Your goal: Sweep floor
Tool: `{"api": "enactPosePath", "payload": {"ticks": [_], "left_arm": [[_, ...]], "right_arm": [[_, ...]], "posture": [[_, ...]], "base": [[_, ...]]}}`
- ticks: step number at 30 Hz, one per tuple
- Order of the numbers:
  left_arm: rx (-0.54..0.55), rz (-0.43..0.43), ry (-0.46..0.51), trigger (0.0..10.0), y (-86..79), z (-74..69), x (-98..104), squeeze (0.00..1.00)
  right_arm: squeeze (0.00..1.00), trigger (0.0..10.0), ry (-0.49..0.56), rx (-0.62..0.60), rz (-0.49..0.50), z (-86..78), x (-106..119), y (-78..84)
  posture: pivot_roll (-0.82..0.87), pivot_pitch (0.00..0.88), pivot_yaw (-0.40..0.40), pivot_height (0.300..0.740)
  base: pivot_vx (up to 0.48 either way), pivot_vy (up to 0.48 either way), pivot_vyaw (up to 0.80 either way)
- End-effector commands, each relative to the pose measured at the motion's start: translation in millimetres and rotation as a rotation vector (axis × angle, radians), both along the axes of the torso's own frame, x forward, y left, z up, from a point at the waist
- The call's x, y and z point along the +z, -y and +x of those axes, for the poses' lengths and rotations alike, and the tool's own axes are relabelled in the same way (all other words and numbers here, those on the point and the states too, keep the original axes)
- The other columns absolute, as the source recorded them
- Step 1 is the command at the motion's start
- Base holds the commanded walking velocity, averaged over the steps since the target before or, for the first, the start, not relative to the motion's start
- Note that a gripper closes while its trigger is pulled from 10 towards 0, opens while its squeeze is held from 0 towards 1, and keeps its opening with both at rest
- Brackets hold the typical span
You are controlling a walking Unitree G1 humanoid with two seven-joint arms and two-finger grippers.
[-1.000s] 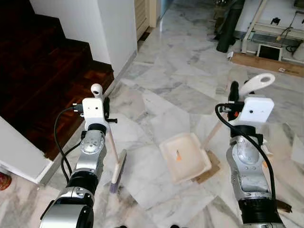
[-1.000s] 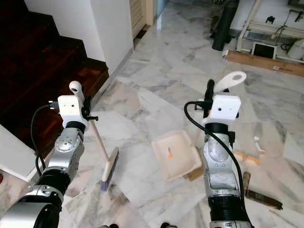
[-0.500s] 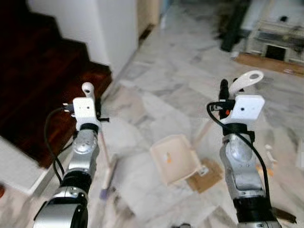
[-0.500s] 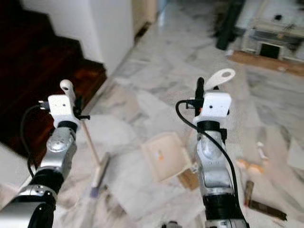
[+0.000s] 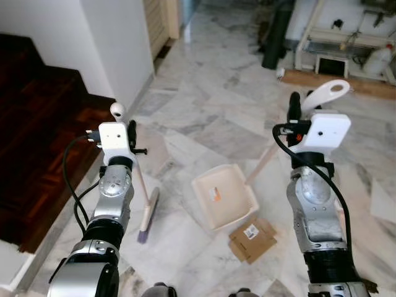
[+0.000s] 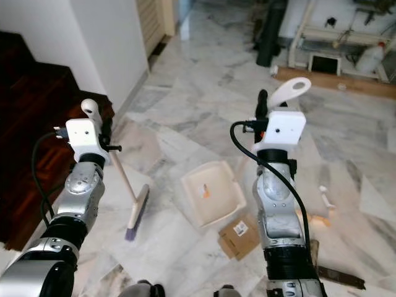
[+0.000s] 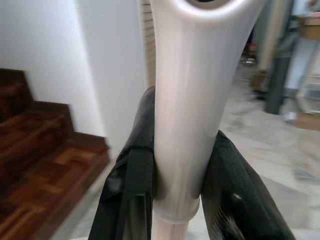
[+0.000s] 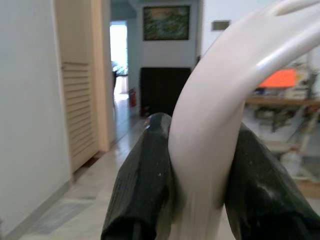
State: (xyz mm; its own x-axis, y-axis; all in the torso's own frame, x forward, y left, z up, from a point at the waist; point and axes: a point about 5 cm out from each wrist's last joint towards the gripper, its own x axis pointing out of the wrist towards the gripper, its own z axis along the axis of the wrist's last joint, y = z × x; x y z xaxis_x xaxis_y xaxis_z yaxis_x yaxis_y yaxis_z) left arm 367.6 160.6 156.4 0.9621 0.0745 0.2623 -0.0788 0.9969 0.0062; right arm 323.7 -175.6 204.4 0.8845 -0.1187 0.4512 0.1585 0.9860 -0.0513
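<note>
- Holding: our left gripper point(image 7: 182, 165) is clamped on the broom point(image 5: 147, 213) handle top; bristles rest on the marble floor point(image 5: 204, 117).
- Our right gripper point(image 8: 197, 175) is clamped on the dustpan point(image 5: 223, 197) handle; pan hangs just above the floor beside cardboard point(image 5: 252, 237).
- Handling, we judge: both light, stiff, smooth plastic; high grips may slip or swing.

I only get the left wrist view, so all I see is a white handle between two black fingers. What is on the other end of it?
Observer: A small broom with a cream head and purple bristles, its bristles resting on the grey-veined marble floor, held by the left gripper.
Operator: Is there a dustpan near it?
Observer: Yes, a cream plastic dustpan hangs just above the floor beside the broom, its long handle held by the right gripper.
Operator: Anything to sweep?
Observer: A flattened brown cardboard piece with a white label lies by the dustpan's near edge.
</note>
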Motion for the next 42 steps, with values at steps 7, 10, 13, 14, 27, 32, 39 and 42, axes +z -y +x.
{"api": "enactPosePath", "payload": {"ticks": [7, 10, 13, 14, 27, 32, 39, 42], "left_arm": [[0.007, -0.012, 0.054, 10.0, -3.3, 0.9, 10.8, 0.0], [0.006, -0.013, 0.056, 10.0, -3.2, 0.8, 11.1, 0.0], [0.003, -0.018, 0.058, 10.0, -3.0, 0.7, 11.5, 0.0], [0.0, -0.02, 0.06, 10.0, -2.7, 0.7, 11.8, 0.0], [-0.002, -0.018, 0.059, 10.0, -3.2, 0.6, 11.9, 0.0], [-0.002, -0.019, 0.059, 10.0, -3.2, 0.6, 11.9, 0.0], [0.0, -0.02, 0.057, 10.0, -3.3, 0.5, 11.6, 0.0], [0.003, -0.011, 0.057, 10.0, -3.5, 0.5, 11.6, 0.0]], "right_arm": [[0.0, 10.0, 0.07, -0.013, -0.026, -2.9, 18.5, 1.5], [0.0, 10.0, 0.074, -0.014, -0.026, -3.1, 19.6, 1.7], [0.0, 10.0, 0.079, -0.021, -0.026, -3.1, 21.6, 2.4], [0.0, 10.0, 0.081, -0.026, -0.025, -3.0, 22.4, 3.3], [0.0, 10.0, 0.088, -0.049, -0.028, -3.9, 25.1, 8.2], [0.0, 10.0, 0.091, -0.054, -0.029, -4.4, 25.7, 9.1], [0.0, 10.0, 0.088, -0.055, -0.028, -4.5, 25.5, 9.3], [0.0, 10.0, 0.086, -0.053, -0.028, -4.7, 25.2, 9.0]], "posture": [[-0.07, 0.133, -0.008, 0.74], [-0.07, 0.133, -0.008, 0.74], [-0.07, 0.134, -0.007, 0.74], [-0.07, 0.134, -0.007, 0.74], [-0.07, 0.136, -0.007, 0.74], [-0.07, 0.136, -0.006, 0.74], [-0.07, 0.137, -0.006, 0.74], [-0.07, 0.138, -0.006, 0.74]], "base": [[0.0, 0.0, -0.8], [0.0, 0.0, -0.8], [0.0, 0.0, -0.8], [0.0, 0.0, -0.8], [0.0, 0.0, -0.8], [0.0, 0.0, -0.8], [0.0, 0.0, -0.79], [0.0, 0.0, -0.79]]}}
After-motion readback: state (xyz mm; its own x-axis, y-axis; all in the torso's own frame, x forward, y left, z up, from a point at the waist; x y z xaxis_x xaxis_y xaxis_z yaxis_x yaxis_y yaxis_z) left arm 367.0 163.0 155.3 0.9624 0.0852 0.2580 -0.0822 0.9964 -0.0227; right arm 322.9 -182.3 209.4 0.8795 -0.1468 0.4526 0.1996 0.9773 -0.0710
